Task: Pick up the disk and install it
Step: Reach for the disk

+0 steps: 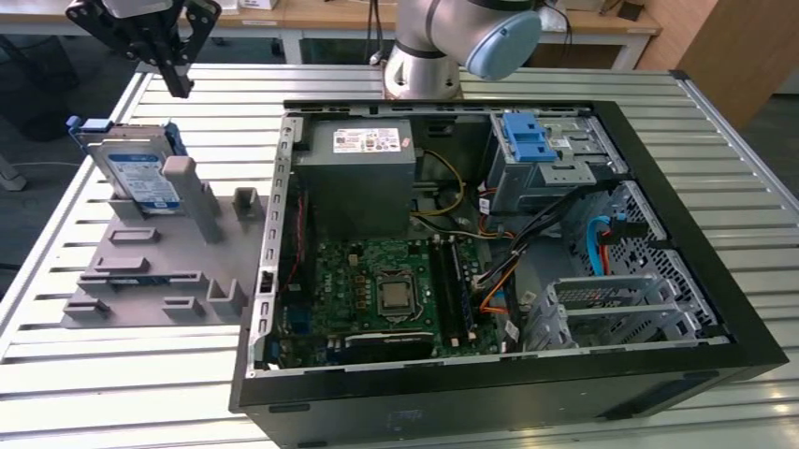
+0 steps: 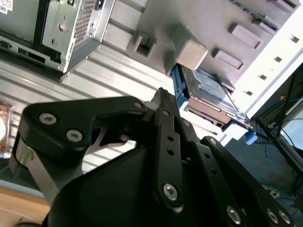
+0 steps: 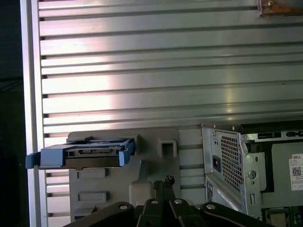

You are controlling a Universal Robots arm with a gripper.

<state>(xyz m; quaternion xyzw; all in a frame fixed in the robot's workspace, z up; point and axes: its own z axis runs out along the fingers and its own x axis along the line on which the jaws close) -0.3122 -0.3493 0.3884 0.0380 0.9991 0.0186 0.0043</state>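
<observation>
Slatted metal table (image 1: 112, 374) carries an open computer case (image 1: 500, 402), off to one side of the gripper (image 1: 179, 86), toward the exterior view's right. A grey holder rack (image 1: 138, 281) lies beneath the gripper. The disk (image 1: 138, 173) stands on edge in that rack, below the gripper and untouched. The gripper's fingers are pressed together, holding nothing.

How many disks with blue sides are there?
1: the disk sits in the grey holder, on the exterior view's left of the computer case. More may hide inside it.
</observation>
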